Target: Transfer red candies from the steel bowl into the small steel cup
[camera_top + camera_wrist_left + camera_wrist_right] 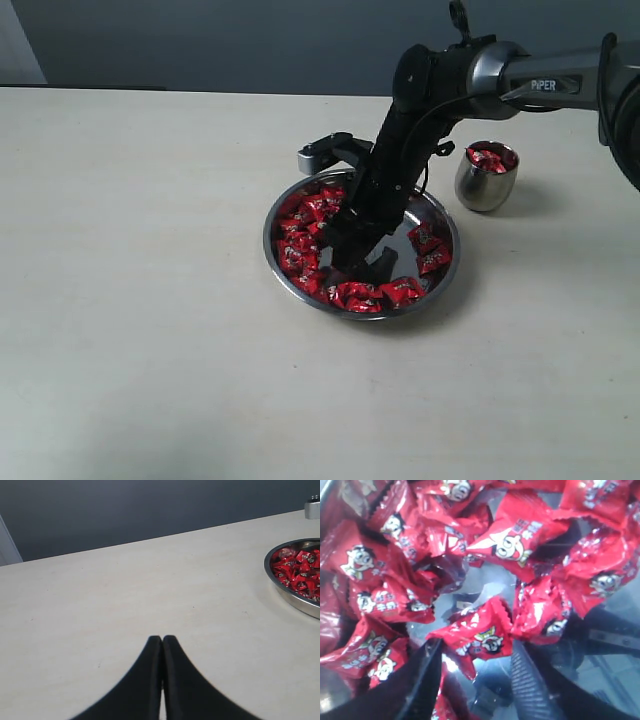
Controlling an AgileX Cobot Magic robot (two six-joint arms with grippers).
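The steel bowl (268,240) sits mid-table with many red candies (303,215) ringed round its flat bottom. My right gripper (352,252) reaches down into the bowl's middle. In the right wrist view it (472,650) stands open, its fingertips either side of one red candy (475,635) lying on the bowl bottom (490,587). The small steel cup (486,185) stands upright right of the bowl, holding a few red candies (490,158). My left gripper (162,639) is shut and empty above bare table, with the bowl (295,600) off to one side. The exterior view does not show it.
The pale table (140,300) stretches wide to the left and front of the bowl. The right arm (450,80) slants over the bowl's far rim, close to the cup. A grey wall lies behind the table's far edge.
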